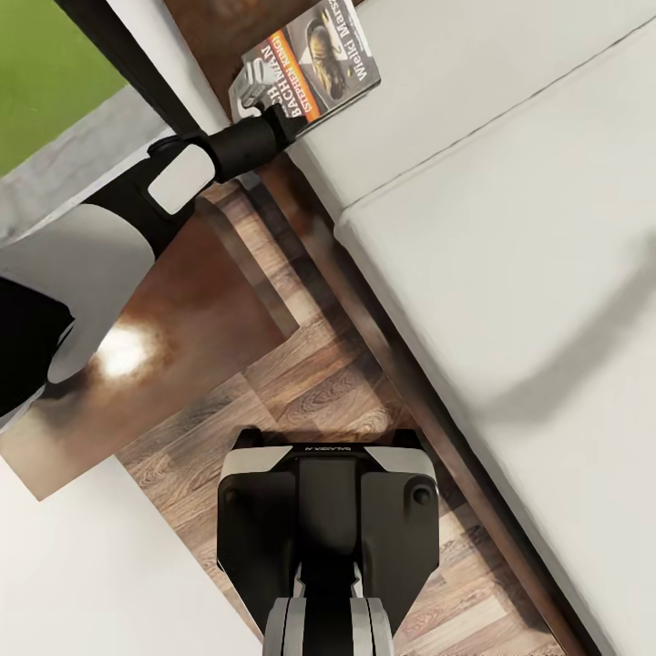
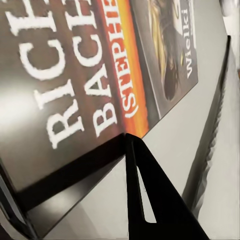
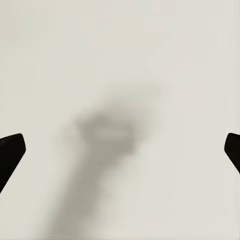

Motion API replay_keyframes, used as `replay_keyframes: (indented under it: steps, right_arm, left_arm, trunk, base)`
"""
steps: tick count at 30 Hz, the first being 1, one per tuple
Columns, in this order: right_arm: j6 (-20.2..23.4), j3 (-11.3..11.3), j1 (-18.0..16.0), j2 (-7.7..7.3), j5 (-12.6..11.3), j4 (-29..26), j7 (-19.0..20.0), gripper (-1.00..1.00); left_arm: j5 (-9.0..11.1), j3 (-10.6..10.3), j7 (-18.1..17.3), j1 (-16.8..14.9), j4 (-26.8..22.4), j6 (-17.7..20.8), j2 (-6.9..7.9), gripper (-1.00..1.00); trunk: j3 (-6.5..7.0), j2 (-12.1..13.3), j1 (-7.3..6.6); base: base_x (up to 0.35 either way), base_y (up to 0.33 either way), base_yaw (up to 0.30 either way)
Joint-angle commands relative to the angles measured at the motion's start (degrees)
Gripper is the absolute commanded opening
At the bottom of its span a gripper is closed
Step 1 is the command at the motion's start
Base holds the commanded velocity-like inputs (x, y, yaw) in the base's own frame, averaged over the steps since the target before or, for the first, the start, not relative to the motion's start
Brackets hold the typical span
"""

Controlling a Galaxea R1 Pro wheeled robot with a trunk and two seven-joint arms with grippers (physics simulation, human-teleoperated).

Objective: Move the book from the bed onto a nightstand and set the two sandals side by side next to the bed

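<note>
The book (image 1: 314, 55) has a dark cover with white lettering and an orange band. It lies at the corner of the pale bed mattress (image 1: 510, 228), next to the wooden headboard (image 1: 205, 36). My left gripper (image 1: 273, 114) reaches it from the nightstand side and is shut on its near edge. In the left wrist view the cover (image 2: 90, 75) is very close, with one black fingertip (image 2: 145, 190) over its edge. My right gripper (image 3: 120, 150) hangs open over bare mattress, which carries its shadow. The sandals are out of view.
The glossy dark brown nightstand (image 1: 191, 310) stands under my left arm, close to the bed's side. A strip of wood-plank floor (image 1: 319, 383) runs between them down to my base (image 1: 328, 528). A white wall (image 1: 91, 565) is at the near left, and a dark-framed window (image 1: 46, 73) at the far left.
</note>
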Motion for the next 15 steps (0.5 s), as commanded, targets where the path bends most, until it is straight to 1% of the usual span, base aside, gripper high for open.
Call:
replay_keyframes:
  steps: [1, 2, 4, 7, 9, 10, 12, 13, 15]
  right_arm:
    - [0.2, 0.0, -0.1, 0.05, 0.2, 0.0, 0.3, 1.0]
    - [0.2, 0.0, -0.1, 0.05, 0.2, 0.0, 0.3, 1.0]
    - [0.2, 0.1, -0.2, 0.2, 0.1, -0.2, 0.3, 1.0]
    - [0.2, 0.3, -0.2, 0.38, 0.1, -0.6, 0.2, 1.0]
    - [0.2, 0.4, -0.1, 0.48, 0.1, -0.9, 0.1, 1.0]
    - [0.2, 0.4, -0.1, 0.48, 0.1, -0.9, 0.1, 1.0]
    - [0.2, 0.4, -0.2, 0.57, 0.2, -1.4, 0.0, 1.0]
    - [0.2, 0.4, -0.2, 0.57, 0.2, -1.4, 0.0, 1.0]
    - [0.2, 0.5, -0.1, 0.7, 0.2, -2.2, -0.1, 1.0]
  left_arm:
    - [1.0, 0.1, 0.0, 0.6, -5.5, 1.0, -3.34, -1.0]
    - [1.0, 0.1, 0.0, 0.6, -5.5, 1.0, -3.34, -1.0]
    - [1.0, 0.2, 1.3, 2.1, -9.2, 2.4, -3.17, -1.0]
    - [1.0, 0.6, 4.8, 4.8, -15.7, 4.5, -2.91, -1.0]
    - [1.0, 1.7, 7.9, 6.5, -20.9, 6.4, -2.48, -1.0]
    - [1.0, 1.7, 7.9, 6.5, -20.9, 6.4, -2.48, -1.0]
    - [1.0, 3.5, 11.2, 8.2, -26.2, 9.0, -1.99, -1.0]
    - [1.0, 3.5, 11.2, 8.2, -26.2, 9.0, -1.99, -1.0]
    - [0.9, 5.9, 14.8, 10.1, -31.9, 12.3, -1.69, -1.0]
  trunk:
    - [-0.03, 0.0, 0.05]
    - [-0.03, 0.0, 0.05]
    - [-0.03, 0.0, 0.05]
    - [-0.03, 0.0, 0.05]
    - [-0.03, 0.0, 0.05]
    - [-0.03, 0.0, 0.05]
    - [-0.03, 0.0, 0.05]
    - [-0.03, 0.0, 0.05]
    - [-0.03, 0.0, 0.05]
  base:
    - [0.0, 0.0, 0.0]
    - [0.0, 0.0, 0.0]
    - [0.0, 0.0, 0.0]
    - [0.0, 0.0, 0.0]
    - [0.0, 0.0, 0.0]
    - [0.0, 0.0, 0.0]
    - [0.0, 0.0, 0.0]
    - [0.0, 0.0, 0.0]
    - [0.0, 0.0, 0.0]
